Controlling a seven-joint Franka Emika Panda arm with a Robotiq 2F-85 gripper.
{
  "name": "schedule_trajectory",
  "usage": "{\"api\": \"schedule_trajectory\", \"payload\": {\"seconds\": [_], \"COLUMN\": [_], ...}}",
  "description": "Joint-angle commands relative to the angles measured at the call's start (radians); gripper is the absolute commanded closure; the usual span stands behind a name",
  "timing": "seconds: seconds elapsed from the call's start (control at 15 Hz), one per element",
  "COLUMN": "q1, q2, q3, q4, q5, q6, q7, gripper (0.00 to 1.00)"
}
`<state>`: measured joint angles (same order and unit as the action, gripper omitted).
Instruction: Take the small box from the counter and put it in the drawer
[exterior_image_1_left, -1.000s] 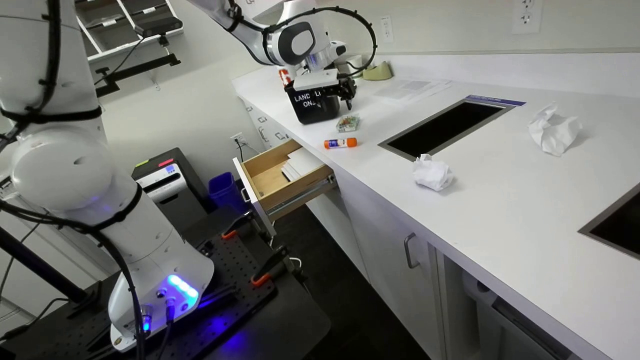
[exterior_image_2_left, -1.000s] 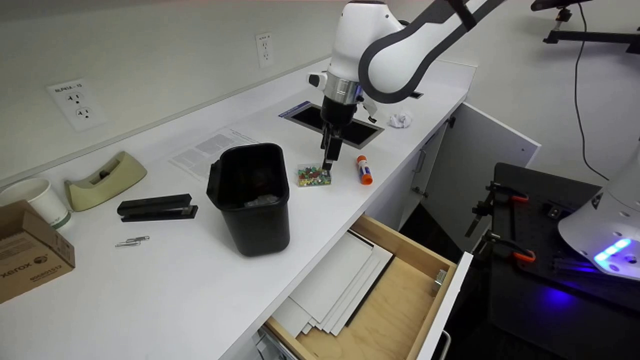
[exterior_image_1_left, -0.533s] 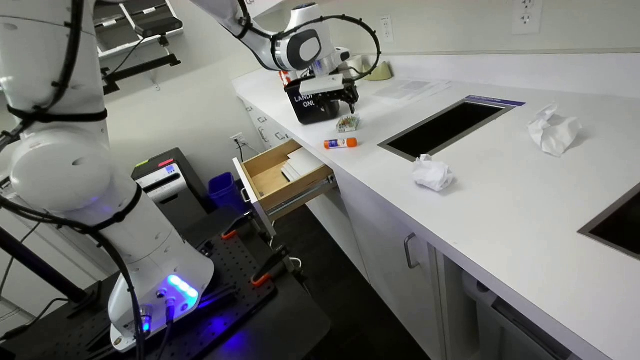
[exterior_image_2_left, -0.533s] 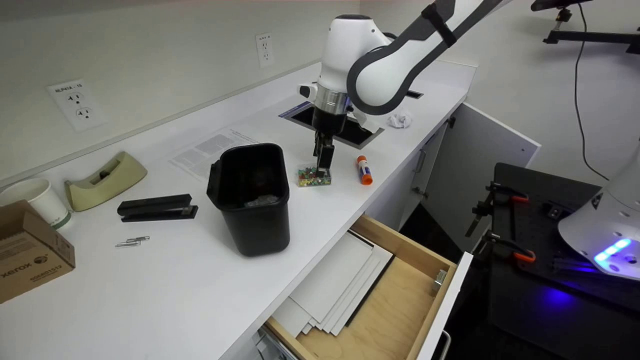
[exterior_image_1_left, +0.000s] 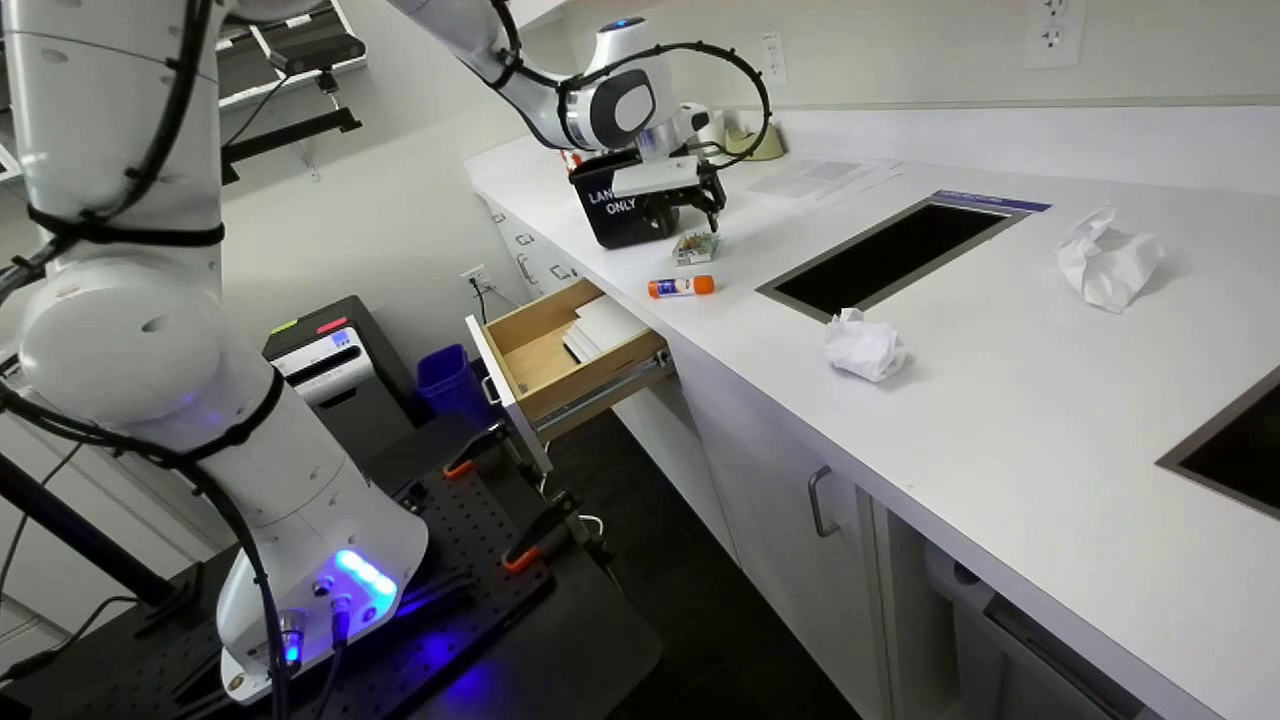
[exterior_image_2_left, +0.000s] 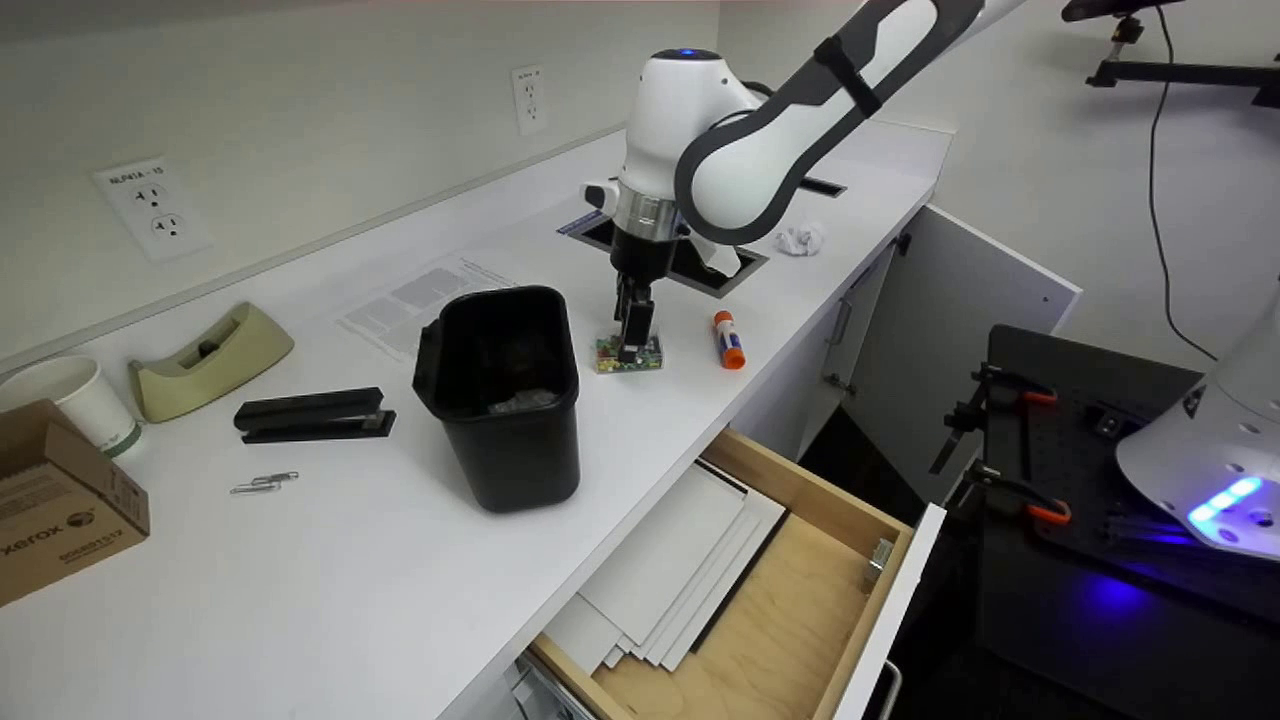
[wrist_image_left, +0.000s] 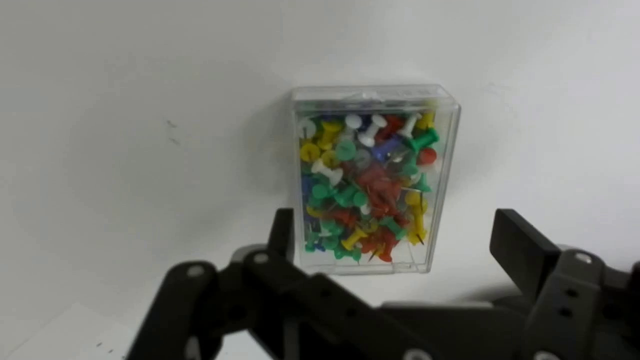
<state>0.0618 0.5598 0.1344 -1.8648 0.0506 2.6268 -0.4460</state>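
Pushpin box (wrist_image_left: 370, 182) sits btwn blk bin (exterior_image_2_left: 517, 445) & gluestick (exterior_image_2_left: 729, 341).

Office workspace, stapler (exterior_image_2_left: 310, 407), tape dispenser (exterior_image_2_left: 205, 372), paper clips (exterior_image_2_left: 264, 484), glue stick (exterior_image_2_left: 729, 340)

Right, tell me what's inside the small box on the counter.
In the wrist view, the see-through small box shows a jumble of pushpins in red, green, yellow, white and blue. Whatever lies beneath the upper ones is covered by them and cannot be seen.
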Motion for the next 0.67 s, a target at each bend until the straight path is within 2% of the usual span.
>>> {"api": "schedule_trajectory", "payload": {"seconds": [0.0, 0.6], "q1": [-0.015, -0.009], "q2": [0.034, 0.066], "q3": [0.015, 0.006], "q4": [0.049, 0.082], "q5": [-0.034, -0.057], "q6": [-0.022, -0.039], "q7": [0.031, 0.050], "gripper": [0.00, 0.00]}}
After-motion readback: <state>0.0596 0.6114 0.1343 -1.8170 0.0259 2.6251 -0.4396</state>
